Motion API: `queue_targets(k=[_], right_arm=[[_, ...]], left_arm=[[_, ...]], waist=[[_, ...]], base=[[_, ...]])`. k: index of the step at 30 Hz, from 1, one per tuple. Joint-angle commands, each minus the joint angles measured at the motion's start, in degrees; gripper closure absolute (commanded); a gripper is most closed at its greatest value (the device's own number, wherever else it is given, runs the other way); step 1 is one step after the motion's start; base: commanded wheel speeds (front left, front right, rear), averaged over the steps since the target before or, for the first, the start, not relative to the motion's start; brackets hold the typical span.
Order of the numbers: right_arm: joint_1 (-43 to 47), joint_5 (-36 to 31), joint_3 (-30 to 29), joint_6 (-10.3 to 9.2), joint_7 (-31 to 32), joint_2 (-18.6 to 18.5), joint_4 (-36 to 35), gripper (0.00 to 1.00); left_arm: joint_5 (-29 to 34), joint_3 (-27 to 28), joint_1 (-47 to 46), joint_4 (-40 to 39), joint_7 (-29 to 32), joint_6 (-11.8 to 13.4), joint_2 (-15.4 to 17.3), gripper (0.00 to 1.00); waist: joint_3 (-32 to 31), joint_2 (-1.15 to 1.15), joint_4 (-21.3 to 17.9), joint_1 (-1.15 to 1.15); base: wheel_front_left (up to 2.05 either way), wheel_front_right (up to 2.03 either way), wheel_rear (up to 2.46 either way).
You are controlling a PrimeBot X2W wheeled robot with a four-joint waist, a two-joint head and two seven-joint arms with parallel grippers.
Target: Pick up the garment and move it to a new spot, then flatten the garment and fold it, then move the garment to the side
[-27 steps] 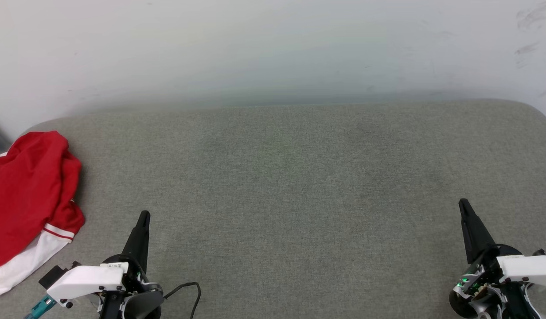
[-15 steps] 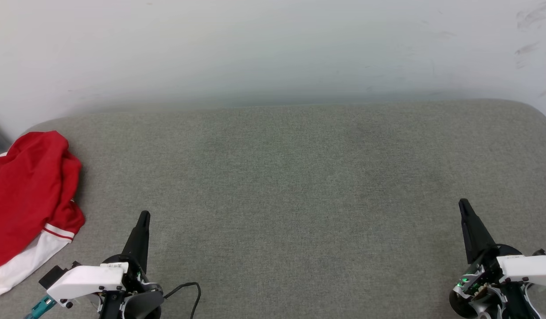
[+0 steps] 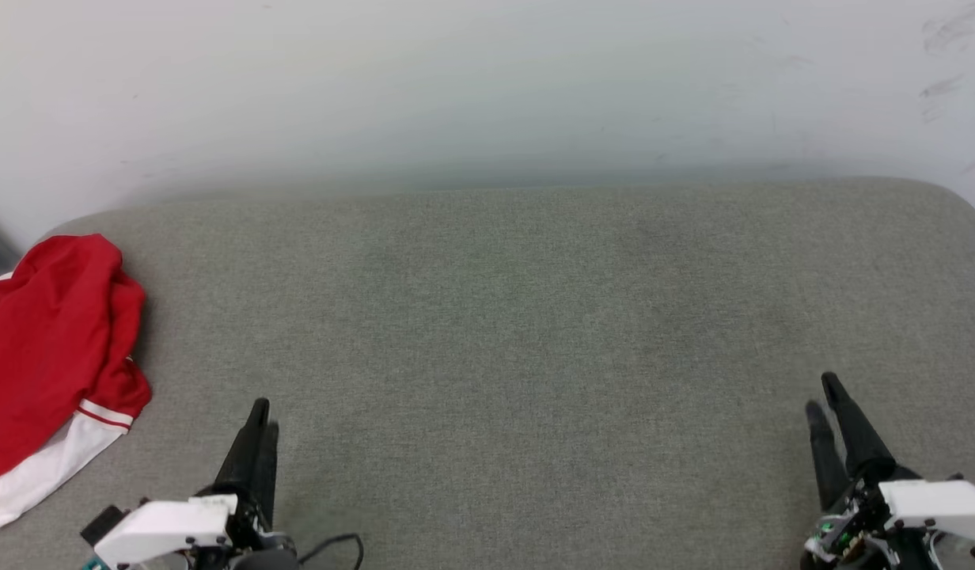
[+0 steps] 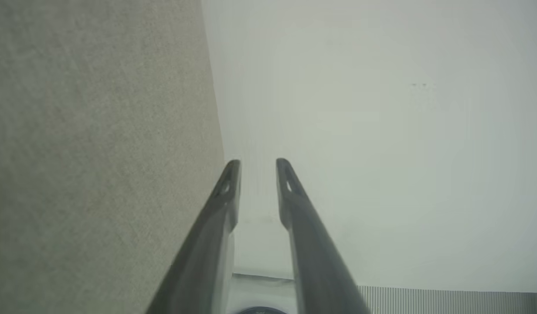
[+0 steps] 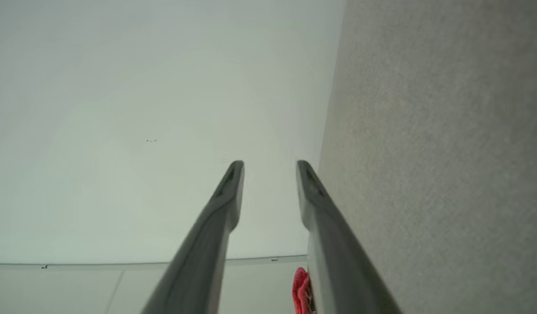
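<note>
Risk: pinching one loose layer of the garment (image 3: 52, 348) would drag the heap and bunch it further. It lies crumpled at the left end of the grey woven cushion (image 3: 519, 332) — limp red jersey, white sleeve, striped trim. At the cushion's near edge, the left gripper (image 3: 264, 416) and right gripper (image 3: 821, 393) stand parted, empty.

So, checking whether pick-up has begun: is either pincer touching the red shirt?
No, the garment lies crumpled at the left, apart from the left pincer and far from the right pincer.
</note>
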Motion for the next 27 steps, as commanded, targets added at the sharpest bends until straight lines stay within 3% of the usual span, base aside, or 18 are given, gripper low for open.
queue_targets(k=[1,17,27], right_arm=[[0.4,-0.1,0.2,-0.05,-0.3,0.0,0.1,0.00],[2.0,-4.7,2.4,-0.03,-4.5,0.0,-1.9,0.00],[2.0,-18.3,1.7,-0.02,-7.0,0.0,-3.0,0.00]], left_arm=[[0.1,-0.2,0.4,0.1,-0.3,0.0,0.0,0.00],[2.9,-1.5,2.1,-3.1,-4.5,0.0,0.0,0.00],[10.3,0.9,2.9,-4.6,-6.9,0.0,0.1,0.00]], waist=[[0.0,0.00,0.0,0.00],[0.2,0.00,-0.1,0.00],[0.2,0.00,0.0,0.00]], base=[[0.00,0.00,0.00],[0.00,0.00,0.00],[0.00,0.00,0.00]])
